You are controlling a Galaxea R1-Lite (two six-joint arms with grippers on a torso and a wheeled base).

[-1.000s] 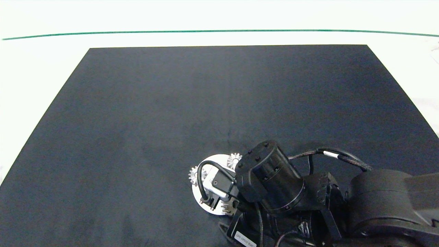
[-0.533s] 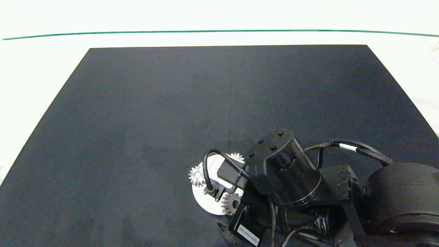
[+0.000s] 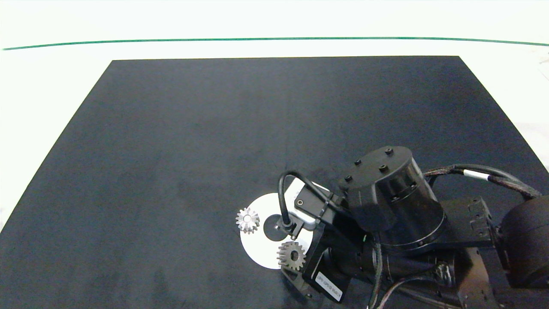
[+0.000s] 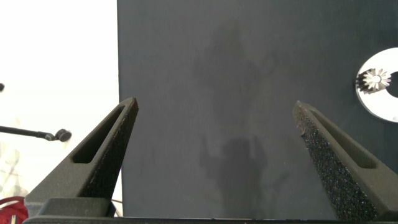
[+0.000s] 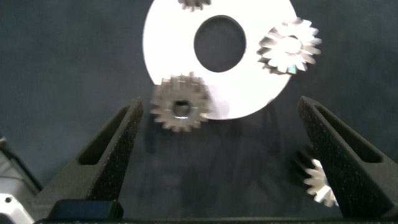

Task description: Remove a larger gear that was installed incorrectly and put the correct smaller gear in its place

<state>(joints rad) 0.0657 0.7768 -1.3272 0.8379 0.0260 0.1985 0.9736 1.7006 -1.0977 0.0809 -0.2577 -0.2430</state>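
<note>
My right gripper (image 5: 221, 104) stands wide open with nothing in it. Over the last second I've drawn that arm back off the round white disc with a dark centre hole (image 3: 260, 251). That uncovered the flat grey-beige spur gear with a wide centre hole (image 3: 291, 255), the larger gear, at the disc's near rim. The bright silver, sharp-toothed smaller gear (image 5: 317, 179) lies off the disc on the black mat (image 3: 171, 150). I judge the swap not yet done. My left gripper (image 4: 214, 106) hangs open over bare mat. The white label on the arm (image 3: 328, 285) carries print I can't read.
</note>
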